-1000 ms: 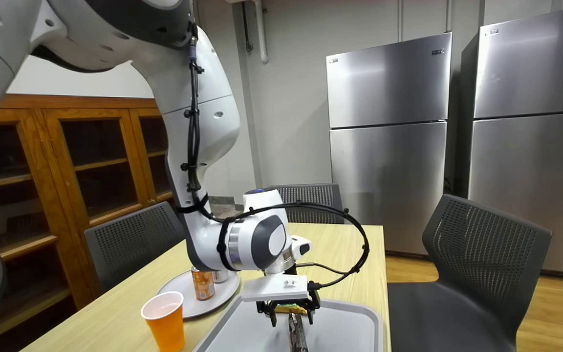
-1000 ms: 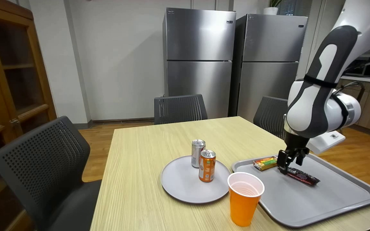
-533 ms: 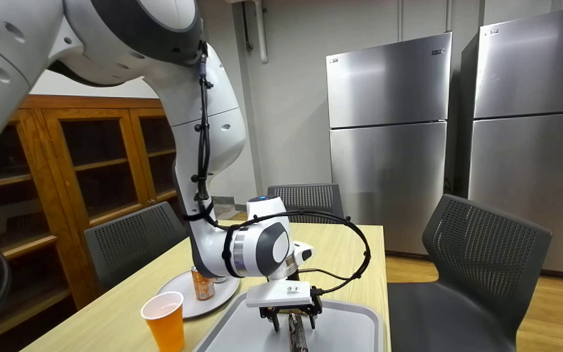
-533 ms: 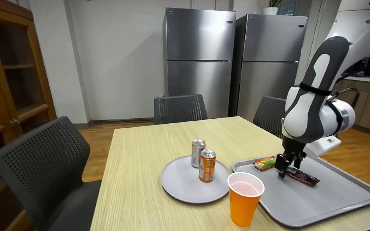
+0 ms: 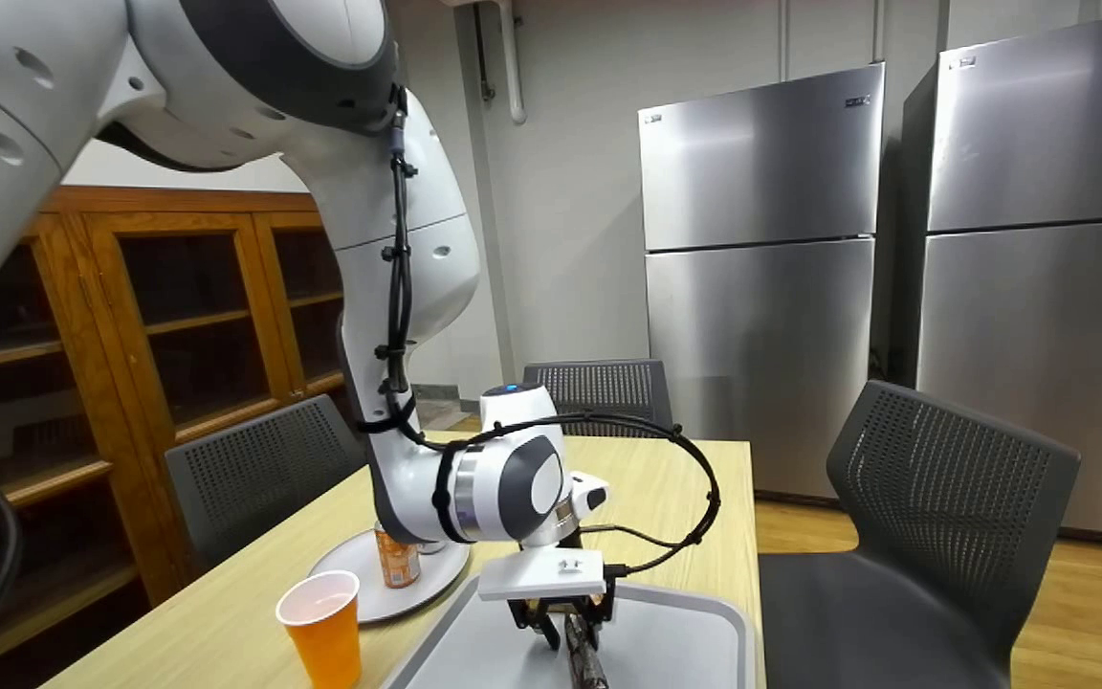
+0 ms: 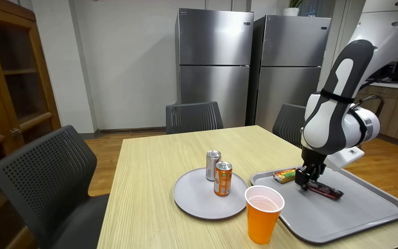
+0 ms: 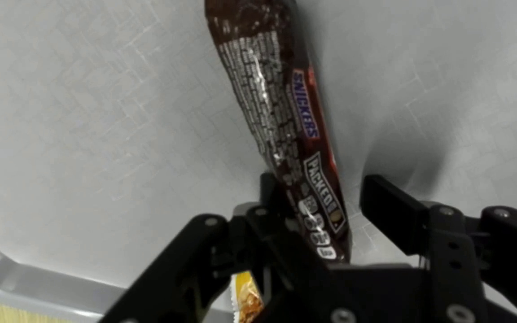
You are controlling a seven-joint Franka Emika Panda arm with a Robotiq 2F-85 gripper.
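A dark brown Snickers bar (image 7: 281, 103) lies on the grey tray (image 7: 74, 148); it also shows in both exterior views (image 5: 585, 660) (image 6: 326, 190). My gripper (image 7: 321, 190) is low over the tray with its fingers on either side of one end of the bar. In the wrist view the left finger meets the bar's side, and a gap remains between the bar and the right finger. The gripper also shows in both exterior views (image 5: 574, 633) (image 6: 310, 181). A yellow wrapped bar (image 6: 284, 175) lies just beyond the gripper; its tip shows in the wrist view (image 7: 247, 296).
An orange cup (image 6: 263, 219) stands on the table (image 6: 143, 193) beside the tray. A round grey plate (image 6: 193, 202) holds an orange can (image 6: 223, 180) and a silver can (image 6: 212, 162). Grey chairs (image 5: 934, 498) (image 6: 193, 117) surround the table.
The gripper moved lower and over the bar's end, then its fingers drew closer together. The Snickers bar and the tray shifted very slightly.
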